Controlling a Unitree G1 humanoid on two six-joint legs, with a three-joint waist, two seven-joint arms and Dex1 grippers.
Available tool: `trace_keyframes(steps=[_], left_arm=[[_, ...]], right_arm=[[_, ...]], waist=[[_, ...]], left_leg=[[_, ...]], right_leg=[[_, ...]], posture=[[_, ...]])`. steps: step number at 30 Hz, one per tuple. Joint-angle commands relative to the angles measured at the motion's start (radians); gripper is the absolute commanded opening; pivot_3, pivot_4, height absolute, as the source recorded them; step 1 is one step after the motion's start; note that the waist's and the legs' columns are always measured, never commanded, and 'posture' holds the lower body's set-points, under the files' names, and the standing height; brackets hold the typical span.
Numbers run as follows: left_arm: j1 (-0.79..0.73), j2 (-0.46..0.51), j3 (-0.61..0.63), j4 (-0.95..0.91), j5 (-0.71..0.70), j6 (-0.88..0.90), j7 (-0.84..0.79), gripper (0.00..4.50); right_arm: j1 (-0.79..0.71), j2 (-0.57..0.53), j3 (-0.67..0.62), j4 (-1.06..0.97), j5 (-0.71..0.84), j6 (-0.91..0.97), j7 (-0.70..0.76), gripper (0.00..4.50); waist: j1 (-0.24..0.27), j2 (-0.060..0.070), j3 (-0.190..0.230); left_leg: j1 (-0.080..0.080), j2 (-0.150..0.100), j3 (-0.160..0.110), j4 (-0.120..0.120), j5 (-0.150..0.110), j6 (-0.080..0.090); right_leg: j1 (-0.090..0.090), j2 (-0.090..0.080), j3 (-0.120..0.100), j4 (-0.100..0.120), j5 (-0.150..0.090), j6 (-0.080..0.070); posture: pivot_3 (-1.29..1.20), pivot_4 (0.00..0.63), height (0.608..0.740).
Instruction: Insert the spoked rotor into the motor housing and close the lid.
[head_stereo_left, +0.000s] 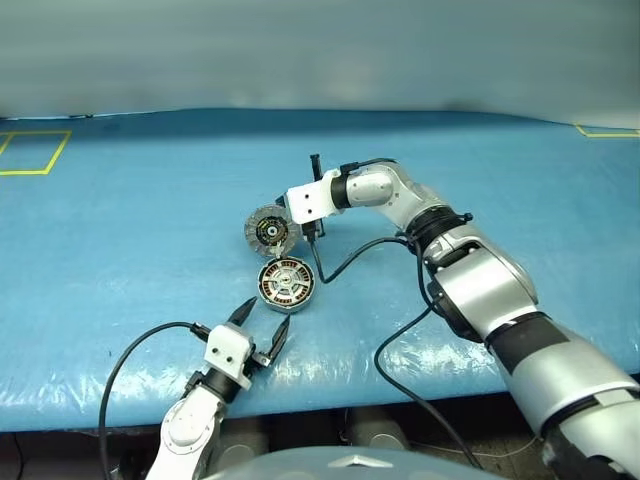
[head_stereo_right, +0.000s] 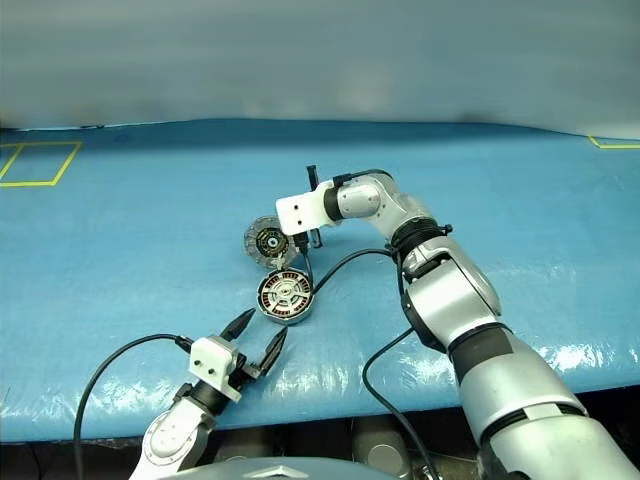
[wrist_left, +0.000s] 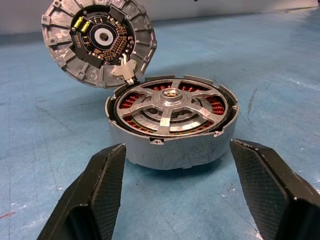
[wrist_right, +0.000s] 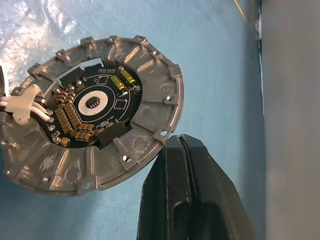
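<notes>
Blue covering: a glossy blue sheet is spread over the desk (head_stereo_left: 120, 300), with yellow tape outlines seen at its far corners.
Motor housing: the motor housing (head_stereo_left: 287, 284) is set flat on the desk near the front edge, between the two arms; a spoked silver rotor (wrist_left: 170, 107) is seated inside it, with copper-red windings visible between the spokes.
Lid: the lid (head_stereo_left: 269, 231) is stood up on edge just behind the housing, tilted, its ribbed face with the dark circuit board turned toward the camera; a white connector (wrist_left: 125, 70) with thin wires is attached on that face, near the housing's rim.
Left pincer: the left pincer (head_stereo_left: 262, 328) is held level just in front of the housing, its two black fingers (wrist_left: 95, 195) spread wide on either side of the drum without touching it; nothing is gripped.
Right pincer: the right pincer (wrist_right: 187, 150) is pointed to the left beside the lid's edge, its fingers pressed together; whether the rim is pinched or merely touched cannot be told.
Cables: black cables are looped across the desk from both wrists.
</notes>
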Motion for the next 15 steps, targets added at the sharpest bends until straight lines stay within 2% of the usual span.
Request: trace_keyframes(steps=[1, 6, 15], left_arm=[[-0.006, 0.0, -0.003, -0.002, -0.009, -0.009, -0.007, 3.62], [-0.011, 0.005, -0.002, 0.001, -0.017, -0.004, -0.014, 3.62], [-0.028, 0.007, 0.003, 0.014, -0.03, 0.005, -0.027, 3.62]], right_arm=[[0.0, -0.024, -0.026, -0.073, 0.04, -0.066, 0.041, 0.0], [0.034, -0.069, -0.025, -0.168, 0.082, -0.108, 0.12, 0.0], [0.211, -0.166, 0.003, -0.521, 0.224, -0.052, 0.345, 0.0]], waist=[[0.001, 0.0, 0.0], [0.003, 0.0, 0.0], [0.007, 0.0, 0.0]], left_leg=[[0.0, 0.0, 0.0, 0.0, 0.0, 0.0], [0.001, 0.001, 0.0, 0.0, 0.0, 0.0], [0.003, 0.0, 0.0, 0.001, 0.0, 0.001]], right_leg=[[0.0, 0.0, 0.0, 0.0, 0.0, 0.0], [0.001, -0.001, 0.0, 0.0, 0.0, 0.0], [0.004, -0.004, -0.001, 0.0, 0.001, 0.001]], posture=[[0.0, 0.15, 0.74], [0.0, 0.15, 0.74], [0.0, 0.15, 0.74]])
